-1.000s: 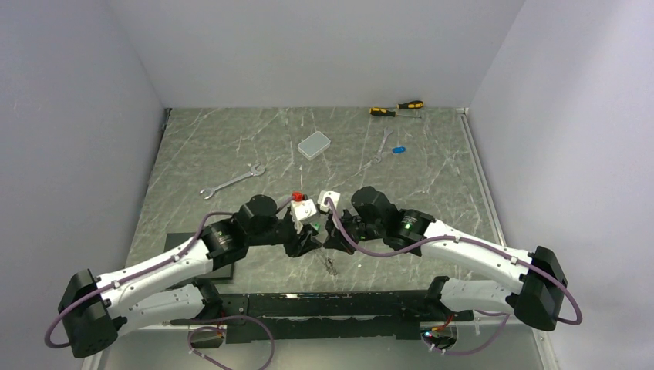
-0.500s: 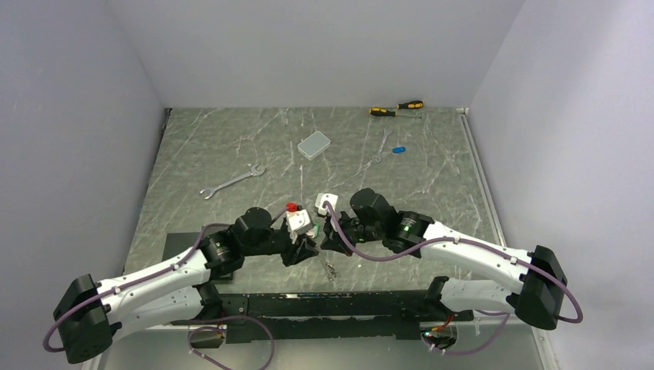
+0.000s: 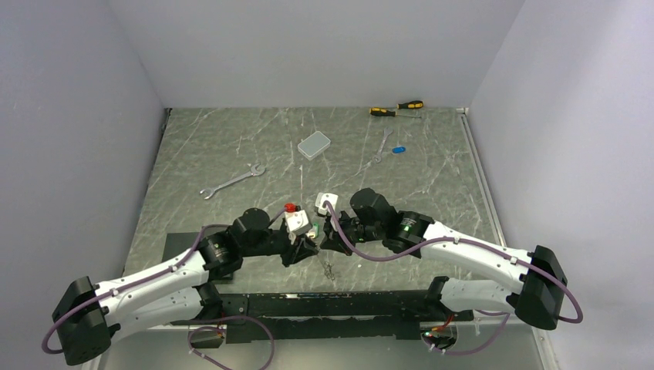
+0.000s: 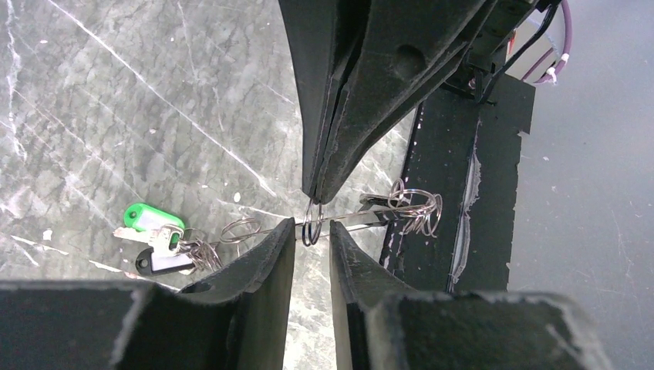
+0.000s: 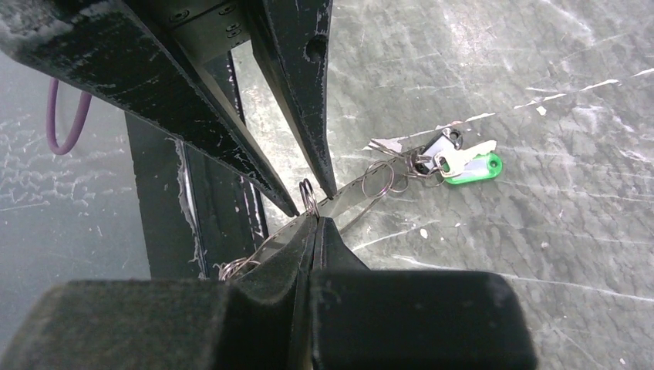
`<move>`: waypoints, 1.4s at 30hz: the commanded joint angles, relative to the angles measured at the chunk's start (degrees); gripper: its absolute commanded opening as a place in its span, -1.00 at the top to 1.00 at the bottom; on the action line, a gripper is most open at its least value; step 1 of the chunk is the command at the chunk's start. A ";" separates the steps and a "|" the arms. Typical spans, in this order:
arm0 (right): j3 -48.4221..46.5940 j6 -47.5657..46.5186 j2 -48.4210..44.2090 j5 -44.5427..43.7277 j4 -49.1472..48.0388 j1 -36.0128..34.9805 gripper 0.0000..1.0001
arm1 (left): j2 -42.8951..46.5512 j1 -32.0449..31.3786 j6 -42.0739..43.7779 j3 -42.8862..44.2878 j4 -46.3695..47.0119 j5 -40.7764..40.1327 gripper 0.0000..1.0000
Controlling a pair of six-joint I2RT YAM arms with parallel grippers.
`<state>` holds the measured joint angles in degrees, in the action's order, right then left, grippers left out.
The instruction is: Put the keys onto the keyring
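The right gripper (image 4: 316, 194), clamped shut on the keyring (image 4: 312, 223), seemingly presents it to the slightly parted, empty left gripper (image 4: 312, 231).

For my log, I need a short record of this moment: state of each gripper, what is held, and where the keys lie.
left gripper: open, fingers either side of the keyring
right gripper: shut on the keyring
green key and black key: together on the table
blue key: far side, beside a wrench
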<state>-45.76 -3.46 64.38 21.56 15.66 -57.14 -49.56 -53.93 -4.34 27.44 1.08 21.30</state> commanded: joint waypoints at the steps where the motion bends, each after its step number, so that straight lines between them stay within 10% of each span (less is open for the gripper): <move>1: -0.84 -0.58 -1.19 0.51 -3.82 0.02 1.00 | -1.18 -0.12 -0.59 1.73 2.19 0.92 0.48; 7: -0.80 -0.58 -1.15 0.67 -3.80 0.02 1.00 | -2.12 -0.13 -0.70 2.39 2.92 1.41 0.77; 22: -0.91 -0.62 -1.15 0.59 -3.71 0.02 1.00 | 0.13 -0.13 0.34 3.76 -0.51 2.59 0.46; 33: -0.77 -0.67 -1.66 0.72 -4.20 0.02 1.00 | -1.73 -0.14 2.68 4.04 0.93 3.64 1.00; 40: -0.58 -0.19 -1.85 -0.20 -5.01 0.02 1.00 | 0.52 -0.12 3.54 3.09 2.24 5.28 1.00; 42: -0.41 1.18 -2.64 -2.80 -5.50 0.02 0.73 | 1.77 -0.13 3.46 2.97 2.35 4.58 1.00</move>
<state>-45.76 -3.42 64.27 21.52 15.84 -57.10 -50.61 -53.82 -2.11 29.39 -0.08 23.11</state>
